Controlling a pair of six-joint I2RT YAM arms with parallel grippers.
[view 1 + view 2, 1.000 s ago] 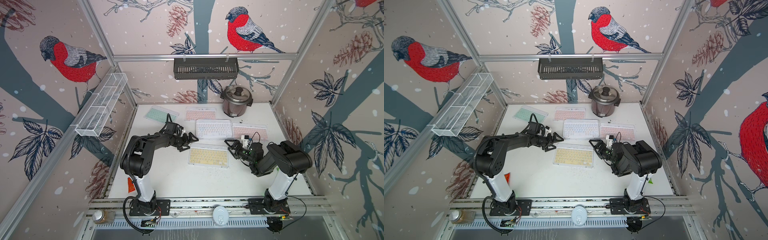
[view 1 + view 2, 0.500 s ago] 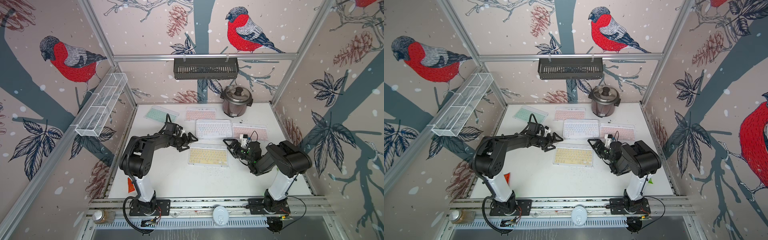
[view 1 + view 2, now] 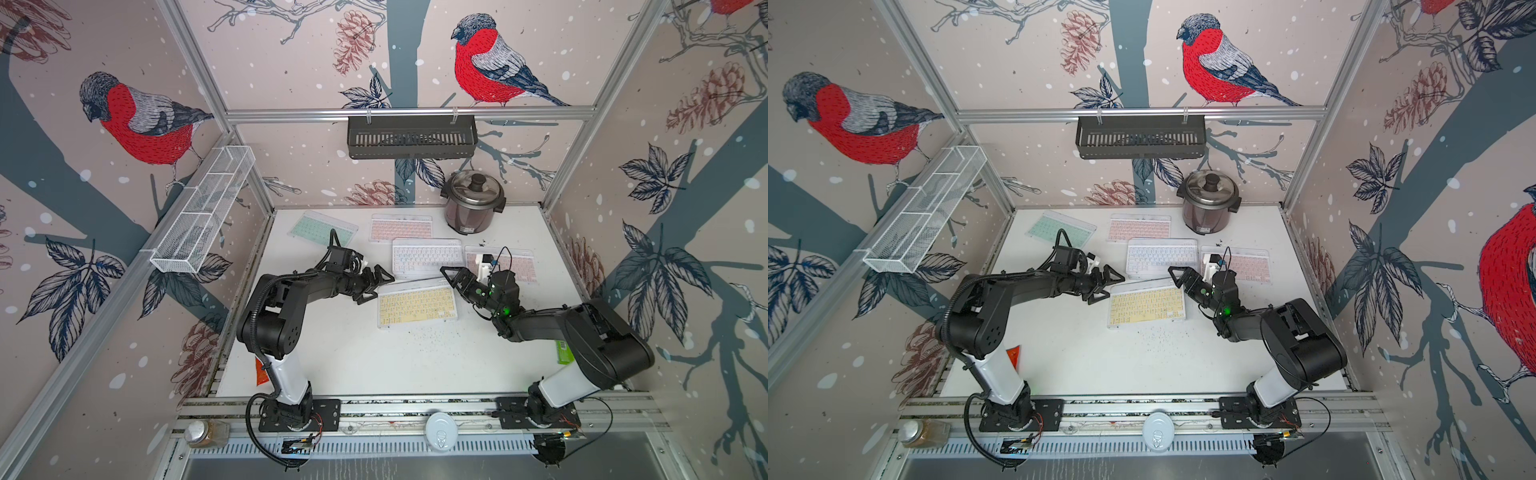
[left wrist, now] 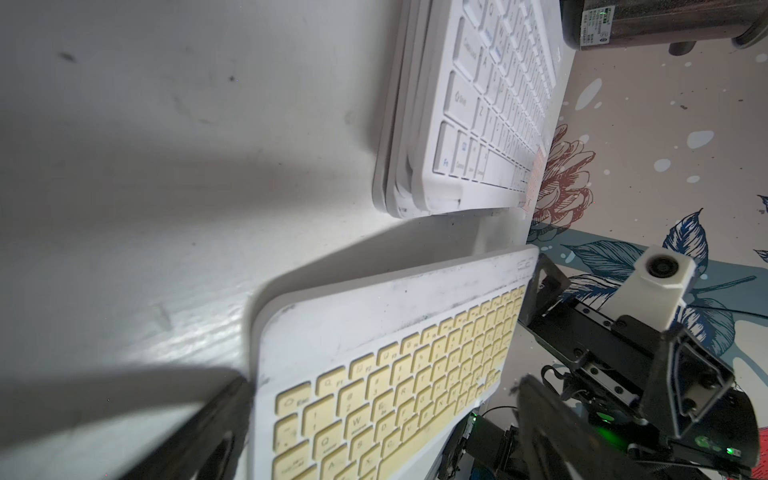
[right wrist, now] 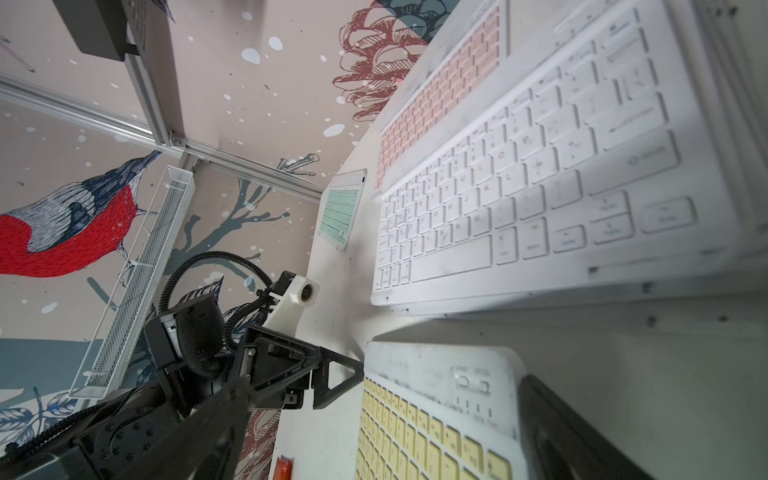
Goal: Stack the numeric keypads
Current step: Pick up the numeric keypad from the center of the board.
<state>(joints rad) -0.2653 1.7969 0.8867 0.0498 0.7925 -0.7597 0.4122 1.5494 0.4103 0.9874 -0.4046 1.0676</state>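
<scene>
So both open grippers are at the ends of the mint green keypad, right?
No. In both top views the open left gripper and right gripper flank the yellow keypad. The mint green keypad lies apart, farther back on the left.

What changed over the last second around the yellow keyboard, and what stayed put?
The right pincer reached farther from its base, to the yellow keyboard's far right corner; the keyboard shifted slightly toward the back, perhaps tipped up. Nothing was gripped or released: both pincers are open. The left pincer, white-topped stack, green keyboard, back pink keyboard, right pink keyboard and cooker stayed put.
</scene>
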